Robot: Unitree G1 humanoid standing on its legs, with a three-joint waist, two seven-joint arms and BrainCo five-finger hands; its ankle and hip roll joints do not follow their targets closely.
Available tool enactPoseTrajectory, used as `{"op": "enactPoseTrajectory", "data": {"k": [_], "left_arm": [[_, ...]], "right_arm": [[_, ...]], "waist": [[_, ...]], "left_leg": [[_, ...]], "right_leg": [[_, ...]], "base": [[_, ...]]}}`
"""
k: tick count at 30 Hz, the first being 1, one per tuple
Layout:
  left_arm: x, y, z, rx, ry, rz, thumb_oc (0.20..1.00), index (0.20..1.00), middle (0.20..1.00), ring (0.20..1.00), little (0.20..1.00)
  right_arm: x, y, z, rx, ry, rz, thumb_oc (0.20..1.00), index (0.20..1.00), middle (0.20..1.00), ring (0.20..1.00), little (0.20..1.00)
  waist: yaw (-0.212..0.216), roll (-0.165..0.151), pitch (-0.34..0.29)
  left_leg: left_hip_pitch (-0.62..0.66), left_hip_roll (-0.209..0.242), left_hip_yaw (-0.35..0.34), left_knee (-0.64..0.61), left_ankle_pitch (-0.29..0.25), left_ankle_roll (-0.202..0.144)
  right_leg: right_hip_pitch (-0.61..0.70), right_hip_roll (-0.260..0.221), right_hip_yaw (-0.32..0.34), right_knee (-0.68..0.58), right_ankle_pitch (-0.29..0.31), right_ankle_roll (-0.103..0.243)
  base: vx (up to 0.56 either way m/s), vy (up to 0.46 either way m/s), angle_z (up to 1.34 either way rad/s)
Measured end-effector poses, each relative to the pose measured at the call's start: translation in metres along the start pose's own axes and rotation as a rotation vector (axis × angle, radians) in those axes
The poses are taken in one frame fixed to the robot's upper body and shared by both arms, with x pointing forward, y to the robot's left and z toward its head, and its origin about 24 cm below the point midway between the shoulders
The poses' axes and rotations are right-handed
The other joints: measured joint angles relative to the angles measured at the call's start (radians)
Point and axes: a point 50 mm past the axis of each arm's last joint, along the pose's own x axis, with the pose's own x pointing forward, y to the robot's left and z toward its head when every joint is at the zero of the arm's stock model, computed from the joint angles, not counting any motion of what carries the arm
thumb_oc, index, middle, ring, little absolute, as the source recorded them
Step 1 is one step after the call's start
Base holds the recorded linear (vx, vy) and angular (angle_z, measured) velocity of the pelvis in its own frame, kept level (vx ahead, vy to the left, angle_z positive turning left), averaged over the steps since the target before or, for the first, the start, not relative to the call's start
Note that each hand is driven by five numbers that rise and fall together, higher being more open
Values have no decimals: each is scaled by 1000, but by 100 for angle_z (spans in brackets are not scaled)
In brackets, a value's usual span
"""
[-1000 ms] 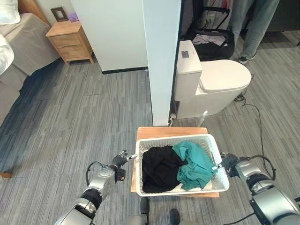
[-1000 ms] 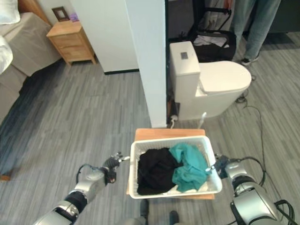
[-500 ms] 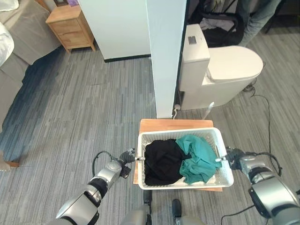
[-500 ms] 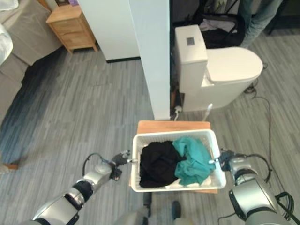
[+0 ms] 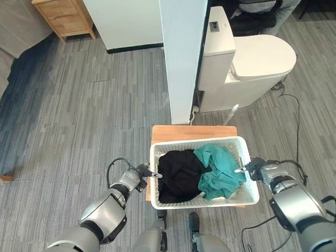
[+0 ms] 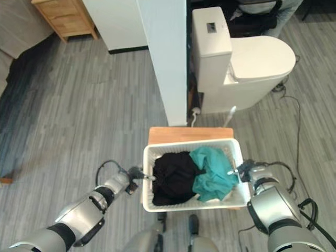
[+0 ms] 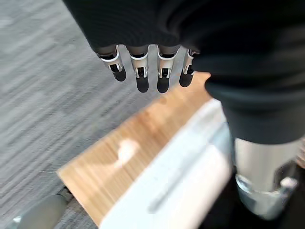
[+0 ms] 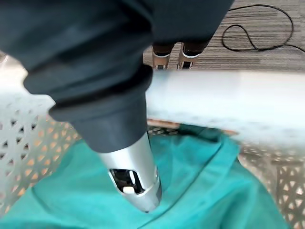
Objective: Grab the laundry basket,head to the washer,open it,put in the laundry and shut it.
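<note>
A white laundry basket point(image 5: 194, 142) stands on a low wooden table point(image 5: 189, 131), holding a black garment point(image 5: 178, 176) and a teal one point(image 5: 215, 170). My left hand point(image 5: 137, 176) is at the basket's left rim point(image 7: 190, 176). Its fingers point(image 7: 143, 71) hang straight outside over the table point(image 7: 124, 152), and its thumb point(image 7: 259, 186) reaches over the rim. My right hand point(image 5: 257, 169) straddles the right rim point(image 8: 228, 105). Its thumb point(image 8: 133, 176) is inside above the teal cloth point(image 8: 200, 191), and its straight fingers pass down the outside.
A white partition wall point(image 5: 181, 52) ends just beyond the table. A toilet point(image 5: 252, 63) stands to its right. A wooden nightstand point(image 5: 58, 13) is at the far left, and a person point(image 5: 257, 6) is behind the toilet. Grey plank floor lies open to the left.
The view has tilted down and shifted. The left hand has closed in from beside the basket to its left rim, with both thumbs now over the edges.
</note>
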Motion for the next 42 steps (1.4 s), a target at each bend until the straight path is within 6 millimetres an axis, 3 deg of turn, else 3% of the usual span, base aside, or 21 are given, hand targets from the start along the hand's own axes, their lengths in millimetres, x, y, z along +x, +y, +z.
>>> {"op": "enactPoseTrajectory", "data": {"k": [5, 6, 7, 9, 10, 16, 22, 23, 24, 25, 28, 34, 37, 42], "left_arm": [[-1, 15, 7, -37, -16, 40, 1000, 1000, 1000, 1000, 1000], [-2, 17, 7, -42, -17, 46, 909, 909, 909, 909, 909], [-2, 19, 8, -41, -22, 49, 683, 683, 683, 683, 683], [-2, 22, 12, -38, -46, 53, 492, 492, 492, 492, 492], [-2, 23, 15, -37, -54, 54, 200, 200, 200, 200, 200], [-3, 22, 28, 85, -98, 47, 200, 200, 200, 200, 200], [-4, 13, 46, 522, -157, 66, 200, 200, 200, 200, 200], [-5, 14, 46, 581, -160, 70, 200, 200, 200, 200, 200], [-5, 14, 46, 627, -160, 74, 200, 200, 200, 200, 200], [-8, 13, 51, 986, -198, 96, 200, 200, 200, 200, 200], [-9, 16, 48, 1125, -209, 114, 200, 200, 200, 200, 200], [-7, 11, 32, 940, -227, 142, 200, 200, 200, 200, 200], [-7, 8, 31, 937, -228, 145, 200, 200, 200, 200, 200], [-13, 0, -1, 558, -245, 139, 200, 200, 200, 200, 200]], "right_arm": [[0, 7, 9, -28, -18, -1, 1000, 1000, 1000, 1000, 1000], [0, 9, 10, -31, -19, 0, 1000, 1000, 1000, 1000, 1000], [0, 9, 10, -41, -18, 1, 1000, 1000, 1000, 1000, 1000], [1, 9, 9, -61, -12, -2, 1000, 1000, 1000, 1000, 1000], [1, 9, 8, -70, -10, -2, 1000, 1000, 1000, 1000, 1000], [1, 11, 4, -107, 8, 3, 1000, 1000, 1000, 1000, 1000], [1, 9, -3, -145, 29, -6, 1000, 1000, 1000, 1000, 1000], [1, 9, -5, -144, 34, -7, 555, 555, 555, 555, 555], [1, 9, -5, -144, 33, -6, 200, 200, 200, 200, 200], [2, 7, -14, -146, 46, -14, 200, 200, 200, 200, 200], [3, 9, -21, -108, 35, -23, 200, 200, 200, 200, 200], [4, 15, -25, -54, -8, -65, 200, 200, 200, 200, 200], [4, 14, -25, -51, -16, -73, 200, 200, 200, 200, 200], [-4, 23, -37, -28, -157, -45, 200, 200, 200, 200, 200]], "waist": [[0, -18, 11], [-1, -21, 13], [0, -23, 14], [2, -23, 14], [3, -23, 14], [3, -24, 14], [4, -24, 14], [4, -24, 14], [4, -24, 14], [7, -24, 14], [8, -24, 14], [7, -19, 12], [8, -12, 14], [6, -3, 17]], "left_leg": [[-14, 6, 14, 0, 0, 0], [-14, 7, 14, 0, 0, 0], [-16, 8, 14, 0, 0, 0], [-25, 11, 13, 0, 0, 0], [-27, 13, 13, 0, 0, -1], [-28, 14, 11, 0, 3, -4], [-50, 11, 7, 0, 10, 0], [-50, 11, 6, 0, 10, 0], [-50, 11, 5, 0, 10, 0], [-49, 10, -12, 0, 12, 1], [-45, 10, -15, 0, 12, 0], [-42, 11, -15, 0, 16, -3], [-42, 11, -15, 0, 19, -3], [-20, 7, -9, 0, 20, -3]], "right_leg": [[-25, 4, 8, 15, 0, 0], [-26, 5, 8, 15, 0, 0], [-29, 6, 8, 17, 0, 1], [-39, 11, 6, 22, 1, 0], [-40, 12, 5, 22, 3, 0], [-44, 14, 4, 25, 7, -2], [-63, 13, -1, 29, 9, -2], [-62, 13, -1, 29, 9, -2], [-62, 13, -2, 29, 9, -2], [-56, 14, -12, 27, 9, -1], [-49, 15, -26, 27, 8, -1], [-47, 14, -26, 26, 8, -1], [-46, 15, -27, 26, 9, -2], [-30, 8, -21, 28, 11, -4]], "base": [[2, -7, -7], [0, 0, 0], [0, 0, 0], [0, 0, 0], [0, 0, 0], [0, 0, 0], [4, 8, 3], [13, 7, 3], [22, 17, 13], [6, 15, 16], [5, 22, 11], [-1, 5, 0], [3, 21, -1], [13, 43, -5]]}}
